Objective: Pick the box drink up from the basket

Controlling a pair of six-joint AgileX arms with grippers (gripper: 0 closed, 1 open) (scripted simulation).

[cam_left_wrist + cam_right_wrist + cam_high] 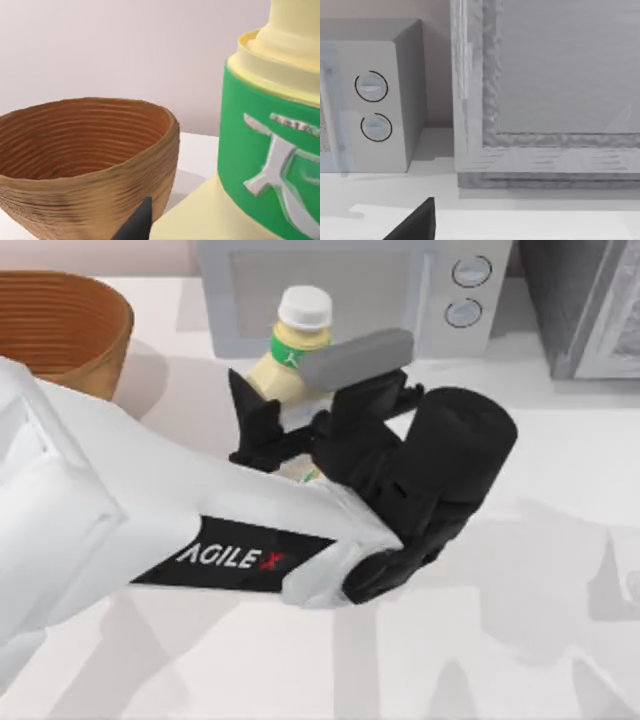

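Now the left gripper (262,430) is pinching the box drink (288,355), standing upright, cap up, beside the basket (60,325).

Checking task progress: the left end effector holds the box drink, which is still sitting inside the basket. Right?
Not quite. The left end effector holds the box drink, but it is out of the basket, lifted beside it, as the top view shows.

White table (560,570): basket (60,325) far left, microwave (350,295) at back, possibly cabinet (590,305) beside.
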